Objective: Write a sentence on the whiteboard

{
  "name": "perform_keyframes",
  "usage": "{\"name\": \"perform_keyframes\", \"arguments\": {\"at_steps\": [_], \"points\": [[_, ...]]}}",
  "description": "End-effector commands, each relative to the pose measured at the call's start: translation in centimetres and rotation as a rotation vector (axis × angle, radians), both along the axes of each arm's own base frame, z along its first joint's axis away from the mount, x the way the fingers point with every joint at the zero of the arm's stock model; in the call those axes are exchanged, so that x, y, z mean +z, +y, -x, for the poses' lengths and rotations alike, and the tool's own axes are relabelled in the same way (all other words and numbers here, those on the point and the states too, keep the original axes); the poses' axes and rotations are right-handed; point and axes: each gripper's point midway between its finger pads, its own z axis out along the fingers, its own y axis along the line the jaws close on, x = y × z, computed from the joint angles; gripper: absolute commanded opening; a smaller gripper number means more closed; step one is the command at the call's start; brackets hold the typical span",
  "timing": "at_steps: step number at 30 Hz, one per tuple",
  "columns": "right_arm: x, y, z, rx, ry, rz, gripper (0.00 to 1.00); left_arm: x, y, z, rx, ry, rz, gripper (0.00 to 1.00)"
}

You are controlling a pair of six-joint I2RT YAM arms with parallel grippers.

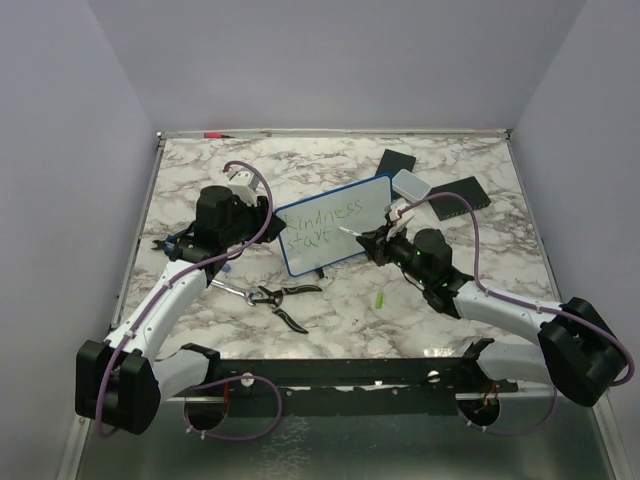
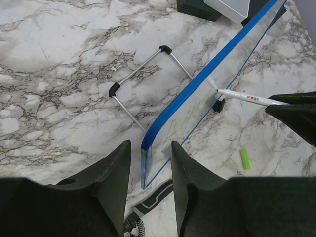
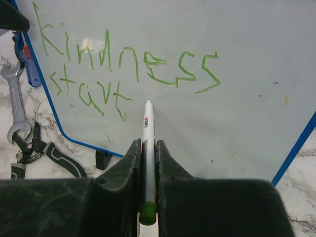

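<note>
Right wrist view: the right gripper (image 3: pixel 147 145) is clamping a white marker (image 3: pixel 148 123) tight between its fingers, with the pen pointing straight ahead of the jaws. The tip is sitting on or just off the whiteboard (image 3: pixel 237 108), which is filling the space ahead of this gripper. The sentence (image 3: pixel 128 66), in green, is reading "kindness" over "start", ahead and left of the tip. In the left wrist view, the left gripper (image 2: pixel 151 148) is straddling the whiteboard's near blue corner with jaws partly apart; whether the pads are pressing it I cannot tell. A wire stand (image 2: pixel 143 69) is lying ahead-left of those fingers.
</note>
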Motion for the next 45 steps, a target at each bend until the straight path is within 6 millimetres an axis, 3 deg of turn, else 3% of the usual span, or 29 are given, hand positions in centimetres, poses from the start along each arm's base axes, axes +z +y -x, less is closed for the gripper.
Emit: {"name": "perform_keyframes", "arguments": {"at_steps": [1,15,24,45], "points": [[0.1,-0.4,-0.6,-0.050,-0.013,0.017,0.01,-0.3,0.2,0.1,-0.004,-0.001,0.000,0.39],[-2.9,-1.3,0.2,-0.091,0.073,0.055,0.01,0.0,0.2,0.2,-0.006,-0.010,0.004,0.38],[-3.7,-1.4,0.5,-0.100,0.091,0.069,0.01,0.0,0.2,0.2,-0.006,-0.011,0.005,0.38],[1.5,-1.0,-0.8,-0.141,-0.021,-0.045,0.01,-0.1,0.1,0.3,-0.008,-0.007,0.006,0.38]]}}
